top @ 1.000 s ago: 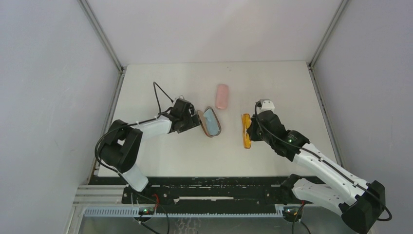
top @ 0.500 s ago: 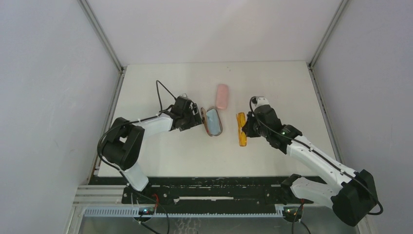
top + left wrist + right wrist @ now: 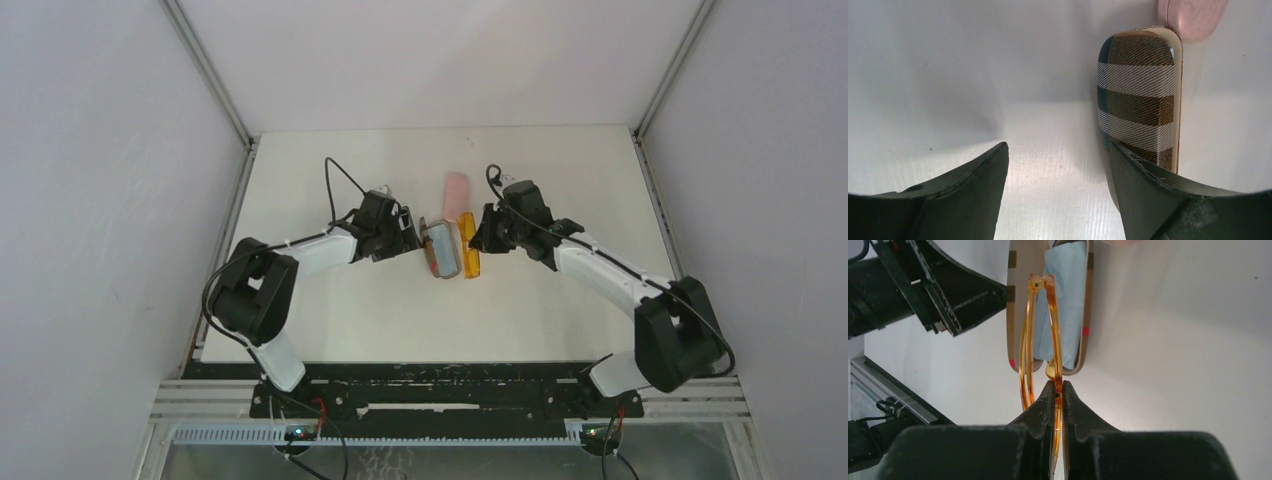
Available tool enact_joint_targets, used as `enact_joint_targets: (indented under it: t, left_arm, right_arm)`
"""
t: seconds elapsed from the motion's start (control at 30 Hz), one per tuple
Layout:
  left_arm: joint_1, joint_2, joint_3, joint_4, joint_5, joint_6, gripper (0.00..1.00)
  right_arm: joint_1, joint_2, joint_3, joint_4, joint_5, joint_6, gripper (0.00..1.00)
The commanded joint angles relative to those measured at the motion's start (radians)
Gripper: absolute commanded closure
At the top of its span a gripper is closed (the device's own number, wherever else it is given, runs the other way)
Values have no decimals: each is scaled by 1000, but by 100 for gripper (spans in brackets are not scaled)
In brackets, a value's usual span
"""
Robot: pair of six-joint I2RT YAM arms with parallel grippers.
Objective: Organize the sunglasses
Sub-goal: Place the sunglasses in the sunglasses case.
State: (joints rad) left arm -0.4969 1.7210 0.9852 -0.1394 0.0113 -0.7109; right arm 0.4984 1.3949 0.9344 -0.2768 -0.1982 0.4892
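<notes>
Overhead, white table (image 3: 560, 300) (grey walls (image 3: 100, 200) around), right gripper (image 3: 1058, 385) pinching orange sunglasses (image 3: 1054, 325), left gripper (image 3: 1058, 150) spread wide beside plaid case (image 3: 1138, 95).

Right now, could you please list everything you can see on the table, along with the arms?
sunglasses: one pair, see-through orange, folded, held at the edge of the plaid case
plaid case: one, brown check with a cream rim, open, middle of the table
cloth: one, light blue, lying inside the plaid case
pink case: one, pale pink, closed, just behind the plaid case
table: one, white
left gripper: one, black, open, at the left side of the plaid case
right gripper: one, black, shut on the sunglasses
</notes>
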Motion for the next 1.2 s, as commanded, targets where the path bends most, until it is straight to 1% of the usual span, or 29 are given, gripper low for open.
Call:
enact_joint_targets:
  t: [0.0,0.17,0.2,0.3,0.5,0.63,0.87,0.93,1.17]
  left_arm:
    - [6,16,64,34,22,32,22]
    - [6,46,84,42,50,34,22]
    - [32,49,84,44,54,34,22]
    - [42,53,82,50,61,34,22]
    - [51,63,89,50,71,34,22]
    - [53,71,95,50,82,34,22]
    - [54,80,102,60,117,68,22]
    - [53,77,98,71,127,72,22]
    - [51,59,69,113,158,89,23]
  right_arm:
    - [-31,119,105,87,-92,17,100]
    - [-59,260,218,68,-156,19,100]
    - [-62,282,235,64,-161,23,100]
    - [-63,328,274,68,-163,34,100]
    - [-64,412,353,22,-161,18,100]
    - [-64,430,366,30,-191,29,100]
    - [-63,438,369,30,-171,64,100]
    - [-61,437,365,30,-154,75,100]
    - [-59,368,303,64,-14,156,100]
